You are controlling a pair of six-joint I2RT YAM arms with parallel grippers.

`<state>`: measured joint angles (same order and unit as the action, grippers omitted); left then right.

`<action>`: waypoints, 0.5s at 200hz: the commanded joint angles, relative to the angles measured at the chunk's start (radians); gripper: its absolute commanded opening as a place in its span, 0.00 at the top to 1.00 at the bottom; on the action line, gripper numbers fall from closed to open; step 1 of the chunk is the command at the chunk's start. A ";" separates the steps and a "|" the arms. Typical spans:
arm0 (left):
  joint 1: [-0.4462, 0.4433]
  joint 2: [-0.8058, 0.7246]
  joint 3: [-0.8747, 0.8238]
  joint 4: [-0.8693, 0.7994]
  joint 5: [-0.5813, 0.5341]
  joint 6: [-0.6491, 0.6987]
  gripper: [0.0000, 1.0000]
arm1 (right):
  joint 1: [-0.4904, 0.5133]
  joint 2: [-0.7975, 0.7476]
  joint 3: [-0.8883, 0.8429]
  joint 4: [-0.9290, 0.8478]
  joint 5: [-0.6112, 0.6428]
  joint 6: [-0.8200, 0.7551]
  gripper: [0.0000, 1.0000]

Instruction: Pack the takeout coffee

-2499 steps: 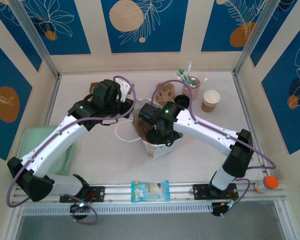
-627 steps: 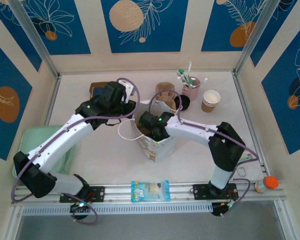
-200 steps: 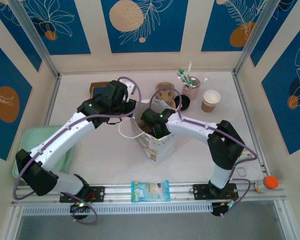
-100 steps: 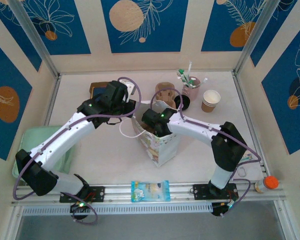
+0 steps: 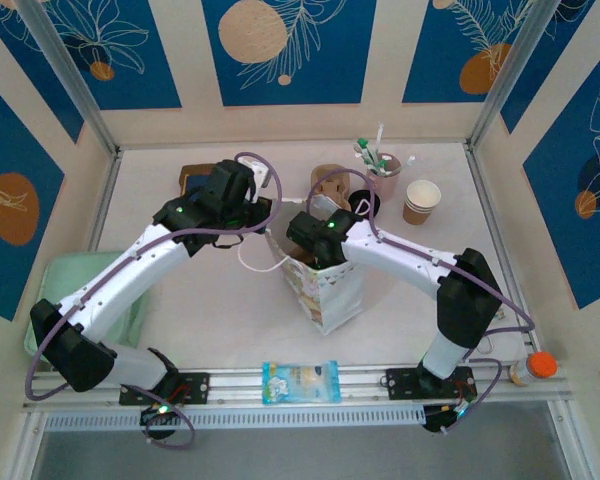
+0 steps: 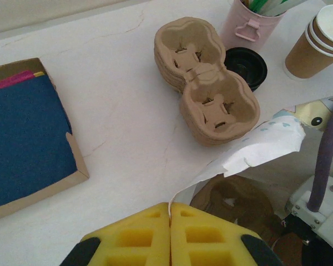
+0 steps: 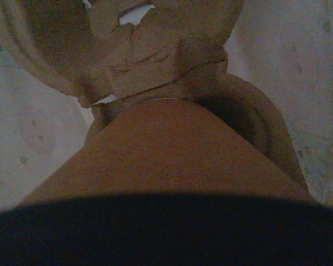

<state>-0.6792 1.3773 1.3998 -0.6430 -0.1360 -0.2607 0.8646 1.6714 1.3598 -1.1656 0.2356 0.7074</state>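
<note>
Mid-way across the table (image 5: pixel 210 300) stands a printed paper bag (image 5: pixel 332 295). The right tool (image 5: pixel 315 248) reaches down into it, spread wide around the takeout coffee (image 7: pixel 166 149), which hangs just above a pulp carrier (image 7: pixel 150 50) inside the bag. The left tool (image 6: pixel 170 213), pads pressed together, pinches the bag's rim. Beyond sit a stack of 2-cup carriers (image 6: pixel 205 83) and nested cups (image 6: pixel 319 39).

Finding: a robot test cell dressed as a coffee counter. Takeout supplies stand around the paper bag (image 5: pixel 325 290): pulp cup carriers (image 5: pixel 330 183) just behind it, a pink cup of stirrers (image 5: pixel 382 178) and a stack of brown cups (image 5: pixel 421 201) behind and to its right. Aluminium posts (image 5: pixel 70 75) frame printed wall panels (image 5: pixel 285 50). In front of the bag, two arms (image 5: pixel 400 255) are bolted to a rail (image 5: pixel 380 378).
</note>
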 commanded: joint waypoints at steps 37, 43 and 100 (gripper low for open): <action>-0.018 -0.016 -0.006 0.056 0.006 -0.018 0.92 | -0.009 0.055 0.057 -0.017 -0.018 0.017 0.67; -0.024 -0.016 -0.008 0.061 0.006 -0.020 0.92 | -0.014 0.066 0.073 -0.017 -0.018 0.013 0.67; -0.056 -0.031 -0.011 0.065 -0.055 -0.013 0.93 | -0.038 0.103 0.259 -0.087 -0.013 -0.017 0.67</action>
<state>-0.7246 1.3773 1.3975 -0.6044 -0.1513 -0.2649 0.8291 1.7927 1.5627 -1.1877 0.2314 0.7033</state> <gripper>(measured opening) 0.076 0.813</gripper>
